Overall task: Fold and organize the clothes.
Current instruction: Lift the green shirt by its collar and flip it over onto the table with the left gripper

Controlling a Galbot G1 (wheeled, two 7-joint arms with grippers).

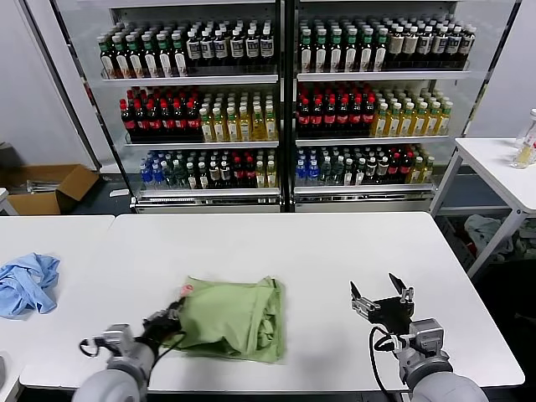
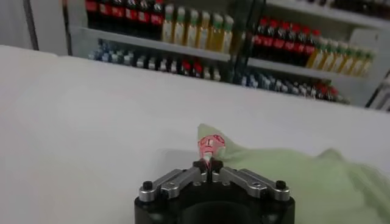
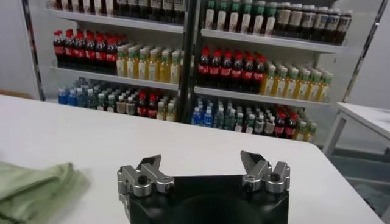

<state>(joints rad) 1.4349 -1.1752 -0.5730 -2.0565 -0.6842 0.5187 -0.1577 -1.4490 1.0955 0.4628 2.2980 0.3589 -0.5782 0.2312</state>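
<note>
My left gripper is clamped on the left edge of the green shirt close to its far corner, its fingers pinched together on a bit of cloth with red-and-white print. The shirt lies bunched and partly folded on the white table, near its front edge. My right gripper hovers over the table to the shirt's right, fingers apart, holding nothing. A blue cloth sits far left.
</note>
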